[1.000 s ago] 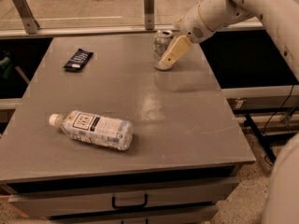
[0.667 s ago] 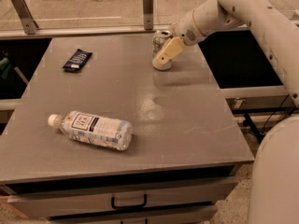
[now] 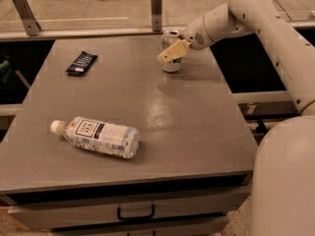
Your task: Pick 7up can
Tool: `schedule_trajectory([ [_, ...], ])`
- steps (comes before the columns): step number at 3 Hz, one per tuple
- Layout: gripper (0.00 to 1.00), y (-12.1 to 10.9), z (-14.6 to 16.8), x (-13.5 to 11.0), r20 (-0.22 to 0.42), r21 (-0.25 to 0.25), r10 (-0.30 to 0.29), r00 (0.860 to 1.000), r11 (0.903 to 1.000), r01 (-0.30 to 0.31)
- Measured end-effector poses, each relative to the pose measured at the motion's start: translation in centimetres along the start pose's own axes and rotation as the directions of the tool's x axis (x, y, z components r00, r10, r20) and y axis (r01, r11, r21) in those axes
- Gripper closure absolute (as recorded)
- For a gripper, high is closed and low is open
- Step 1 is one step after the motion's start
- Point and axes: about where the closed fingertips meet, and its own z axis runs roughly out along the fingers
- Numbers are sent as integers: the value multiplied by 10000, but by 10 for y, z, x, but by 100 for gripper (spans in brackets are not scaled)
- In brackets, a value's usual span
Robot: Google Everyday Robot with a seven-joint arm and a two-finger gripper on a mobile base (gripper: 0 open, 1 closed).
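Silver-white aluminium shows at the top and base of the can (image 3: 171, 66), which stands upright at the far edge of the table (image 3: 197, 127), right of its middle. Its pull-tab top is in view, with faint markings on the wall below. The gripper (image 3: 170, 53) is at the can: its tan tip lies slantwise across the can's front upper half and covers the middle of it. Whether the gripper is clamped on the can or only set against it cannot be told, as its far side is hidden. The can's base rests on the table.

The white arm (image 3: 256, 18) reaches in from the upper right and comes down to the can from that side.

The table top is flat grey, with a dull sheen near its middle. A flat dark packet (image 3: 81, 63) lies near the far left, well apart from the can. A clear bottle (image 3: 98, 137) lies on its side near the front left, its white cap pointing left. Below the front edge a drawer (image 3: 74, 215) carries a dark handle (image 3: 136, 213). Behind the table runs a rail with two metal posts (image 3: 156, 2).
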Motion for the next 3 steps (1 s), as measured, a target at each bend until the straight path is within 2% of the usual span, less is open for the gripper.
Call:
schedule_trajectory([
  [1,65,25,-4,-12,660,-1031,160,9977,9946,-92],
  [2,88,89,-15,-44,1648,-2882,-247,9860,9549,721],
  [3,100,97,-11,-49,1773,-3134,-237,9839,9463,793],
])
